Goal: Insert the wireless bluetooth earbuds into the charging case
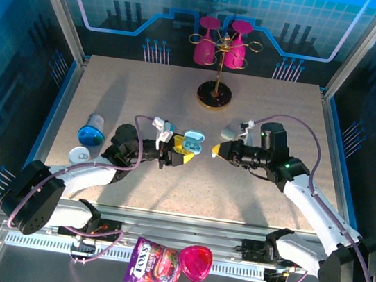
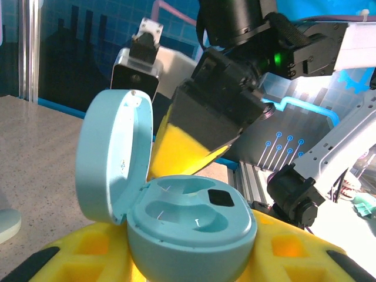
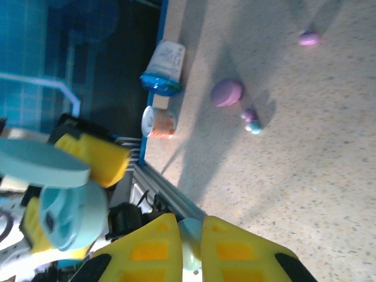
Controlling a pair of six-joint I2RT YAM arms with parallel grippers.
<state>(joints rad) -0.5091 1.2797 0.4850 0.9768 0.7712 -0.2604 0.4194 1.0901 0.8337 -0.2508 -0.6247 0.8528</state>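
My right gripper [image 1: 215, 150] pinches shut on a tiny pale-blue plastic earbud [image 3: 189, 245]; the open pale-blue pebble-shaped charging case [image 1: 192, 141], clamped in my left gripper [image 1: 180, 155], lies at nine o'clock.

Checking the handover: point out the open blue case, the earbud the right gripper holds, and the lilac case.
Open blue case [image 2: 188, 247]: left wrist view, front of its base.
Earbud [image 3: 189, 244]: right wrist view, the visible pale strip.
Lilac case [image 3: 226, 92]: right wrist view, middle of its top.
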